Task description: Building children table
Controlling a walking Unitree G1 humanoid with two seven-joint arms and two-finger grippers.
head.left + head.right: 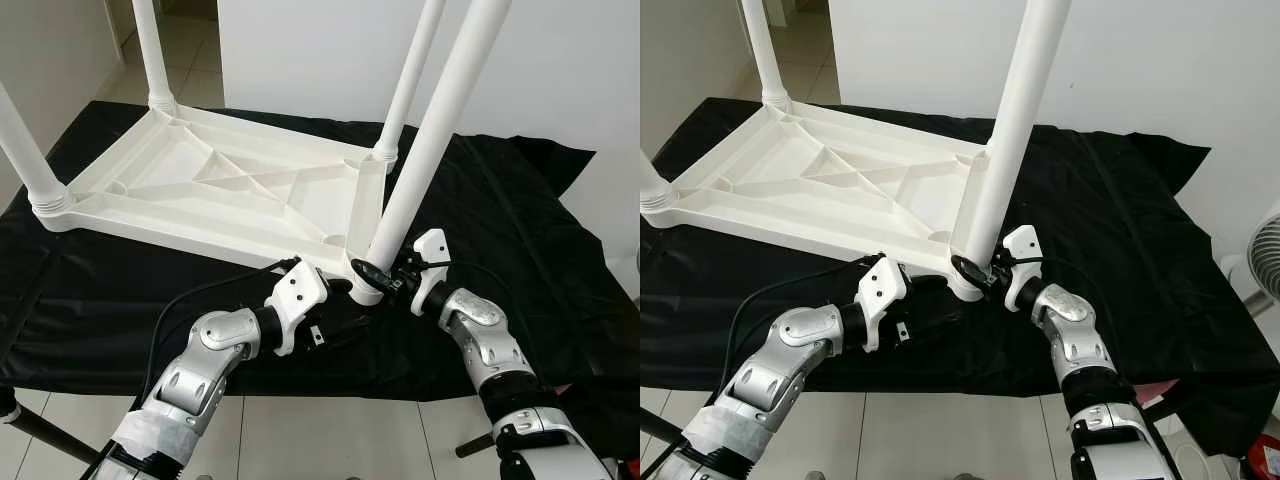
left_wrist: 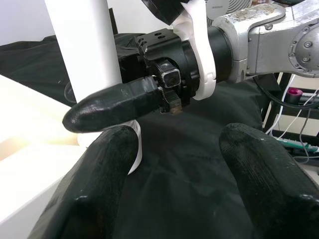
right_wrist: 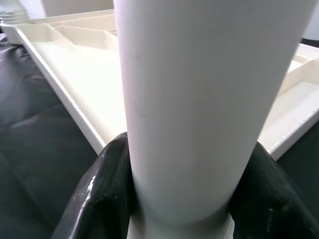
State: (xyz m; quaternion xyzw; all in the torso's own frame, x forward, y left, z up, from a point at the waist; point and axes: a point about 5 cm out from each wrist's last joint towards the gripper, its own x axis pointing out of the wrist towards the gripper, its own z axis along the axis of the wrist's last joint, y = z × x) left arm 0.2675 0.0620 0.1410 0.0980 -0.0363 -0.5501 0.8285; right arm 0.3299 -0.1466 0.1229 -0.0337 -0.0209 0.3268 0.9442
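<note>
A white plastic children's table point(image 1: 250, 180) lies upside down on a black cloth point(image 1: 520, 230). Legs stand at its far left corner point(image 1: 155, 50), near left corner point(image 1: 25, 150) and far right corner point(image 1: 408, 85). A fourth white leg point(image 1: 430, 140) rises tilted from the near right corner. My right gripper point(image 1: 372, 275) is shut on this leg just above its base, and its black fingers point(image 3: 107, 189) wrap both sides of the tube point(image 3: 199, 99). My left gripper point(image 1: 345, 308) hovers low beside that corner, open, with only cloth between its fingers point(image 2: 94, 189).
The cloth covers a low platform, with tiled floor point(image 1: 300, 440) in front of it. A white wall stands behind. A fan point(image 1: 1265, 250) and a red object point(image 1: 1265, 460) are at the far right. A black cable point(image 1: 190, 300) loops from my left arm.
</note>
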